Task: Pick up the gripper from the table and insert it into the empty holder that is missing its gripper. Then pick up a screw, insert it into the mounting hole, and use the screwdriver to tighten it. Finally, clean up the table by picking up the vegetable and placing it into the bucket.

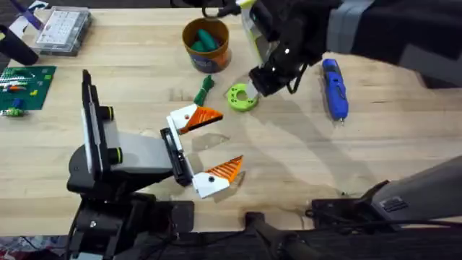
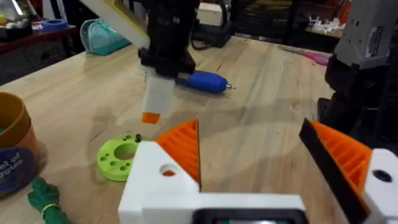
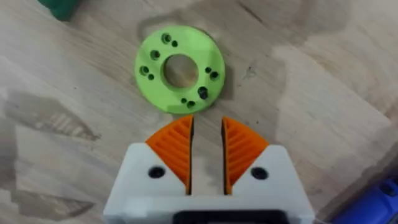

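My left gripper [image 1: 227,138] [image 2: 249,134] is the grey-and-black body with the tall black plate. It stands wide open, with two white, orange-tipped fingers [image 1: 196,115] on its black holder [image 1: 175,155]. My right gripper [image 1: 258,81] [image 3: 207,121] hangs just over the lime-green ring [image 1: 240,97] [image 3: 179,68]. Only a narrow gap shows between its pads, and nothing is in it. A dark screw [image 3: 202,92] sits in the ring. The vegetable [image 1: 204,88] [image 2: 46,202] lies between the ring and the bucket [image 1: 189,45] [image 2: 12,149]. The blue screwdriver [image 1: 335,88] [image 2: 202,81] lies to the right.
A clear parts box [image 1: 63,29] and a green circuit board [image 1: 25,87] sit at the back left. Another green item [image 1: 206,40] lies inside the bucket. Bare wood stretches across the middle and right of the table [image 1: 303,159].
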`<state>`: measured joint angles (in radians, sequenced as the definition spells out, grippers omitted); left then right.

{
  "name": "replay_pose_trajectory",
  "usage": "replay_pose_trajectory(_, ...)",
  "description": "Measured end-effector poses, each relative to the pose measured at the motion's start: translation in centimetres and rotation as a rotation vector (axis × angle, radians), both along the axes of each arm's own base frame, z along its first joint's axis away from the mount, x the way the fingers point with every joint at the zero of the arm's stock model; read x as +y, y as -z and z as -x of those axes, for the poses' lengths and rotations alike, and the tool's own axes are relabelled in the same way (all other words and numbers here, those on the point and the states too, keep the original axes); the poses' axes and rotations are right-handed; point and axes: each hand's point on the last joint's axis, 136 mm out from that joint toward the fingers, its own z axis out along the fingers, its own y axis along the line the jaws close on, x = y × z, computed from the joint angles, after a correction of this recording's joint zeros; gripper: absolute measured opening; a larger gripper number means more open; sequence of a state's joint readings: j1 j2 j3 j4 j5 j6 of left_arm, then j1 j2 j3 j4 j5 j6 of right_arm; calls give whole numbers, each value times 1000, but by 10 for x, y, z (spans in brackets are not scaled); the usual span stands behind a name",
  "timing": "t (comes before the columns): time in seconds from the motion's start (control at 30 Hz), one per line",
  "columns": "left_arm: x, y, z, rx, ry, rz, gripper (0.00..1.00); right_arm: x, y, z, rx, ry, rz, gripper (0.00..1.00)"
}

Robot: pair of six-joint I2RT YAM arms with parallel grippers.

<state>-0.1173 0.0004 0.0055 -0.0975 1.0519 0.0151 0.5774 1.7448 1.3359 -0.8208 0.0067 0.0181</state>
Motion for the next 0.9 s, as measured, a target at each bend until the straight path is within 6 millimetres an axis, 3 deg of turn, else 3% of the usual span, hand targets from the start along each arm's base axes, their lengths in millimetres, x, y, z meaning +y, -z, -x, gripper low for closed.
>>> replay_pose_trajectory(0.13,0,0,0,0,0,0,984,2,-13,-3,-13,0,-9,265)
replay_pose_trajectory(0.43,0,0,0,0,0,0,984,2,-14,-2,-9,0,-6,265)
replay_pose_trajectory(0.9,0,0,0,0,0,0,984,8,3,-12,-8,0,-7,265)
